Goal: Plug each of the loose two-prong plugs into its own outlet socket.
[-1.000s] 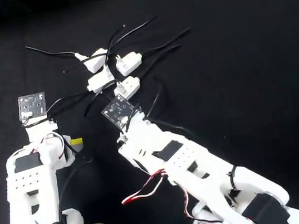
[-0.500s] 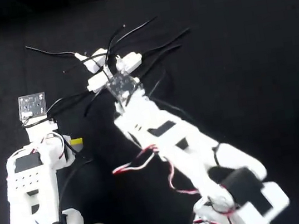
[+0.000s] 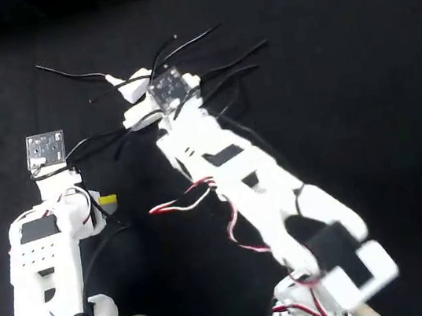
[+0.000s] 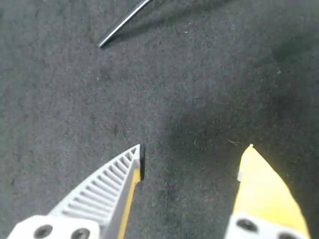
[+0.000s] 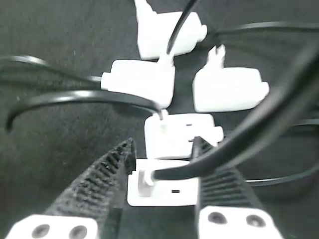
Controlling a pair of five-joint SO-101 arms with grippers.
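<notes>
The right jaws stood open and held nothing, one finger on each side of the nearest white piece (image 5: 164, 191) at the edge of the cluster (image 3: 139, 114) of plug and socket bodies. A black cord (image 5: 239, 134) left that piece and crossed in front of one finger. Just beyond it, deeper in the cluster, lay a second white piece (image 5: 182, 134), so close that I could not tell whether the two touched. Three other bodies (image 5: 139, 79) lay farther in, and I could not say for certain which were plugs and which sockets. The right arm (image 3: 228, 163) stretched out over the cluster.

The step in hand looked like taking hold of that nearest piece. To do it well, the fingers should close on the flat sides of the body and not on the cord, which sat where it could be pinched. Coming down squarely would keep the second white piece from being pushed away. Once held, the piece should be lifted clear of the cluster so its prongs or slots could be checked before any mating.

The left jaws were also open wide and empty, over bare black surface (image 3: 340, 67) well apart from the cluster, with only a cord end (image 4: 122, 22) near them. The left arm (image 3: 43, 255) was placed to brace a socket from the cluster later.
</notes>
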